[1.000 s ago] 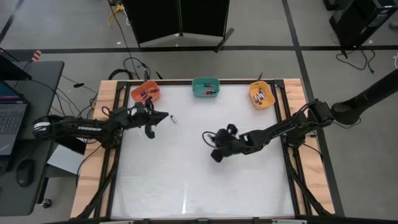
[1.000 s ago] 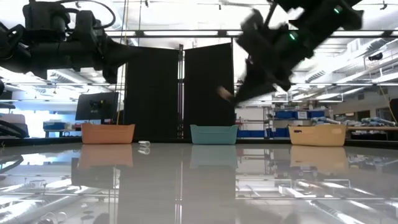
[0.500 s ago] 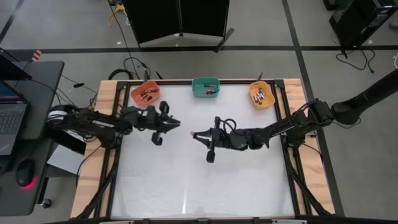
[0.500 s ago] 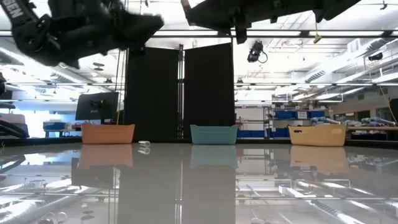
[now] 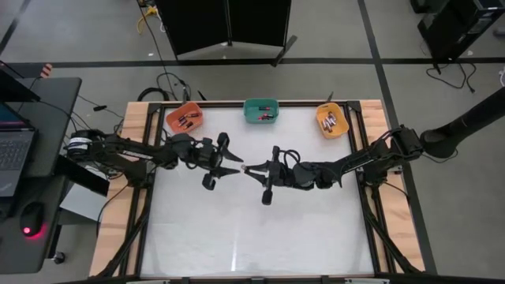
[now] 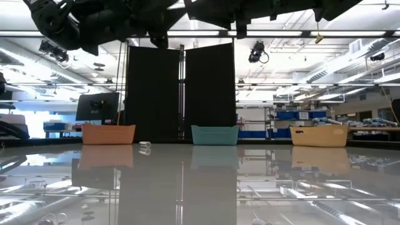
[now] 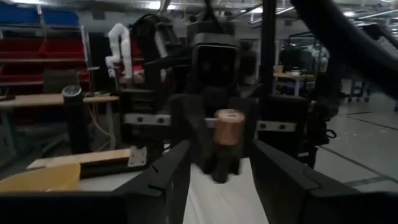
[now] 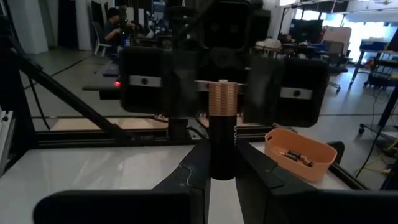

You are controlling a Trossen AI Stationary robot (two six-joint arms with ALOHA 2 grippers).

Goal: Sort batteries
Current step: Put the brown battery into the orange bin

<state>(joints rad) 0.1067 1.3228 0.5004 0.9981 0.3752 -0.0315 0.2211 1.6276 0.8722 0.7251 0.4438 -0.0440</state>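
Both arms meet nose to nose high over the middle of the tabletop (image 5: 237, 229). The right claw (image 5: 248, 170) is pinching 1 battery (image 8: 222, 132), dark with a copper-coloured end, upright between its fingers. The left claw (image 5: 234, 167) faces it with fingers (image 7: 163, 175) spread, the battery's copper end (image 7: 228, 126) sitting just in front of the gap between them. Beyond the claws, by the far edge, a pale battery (image 6: 145, 147) lies loose near the orange bin (image 5: 185, 117).
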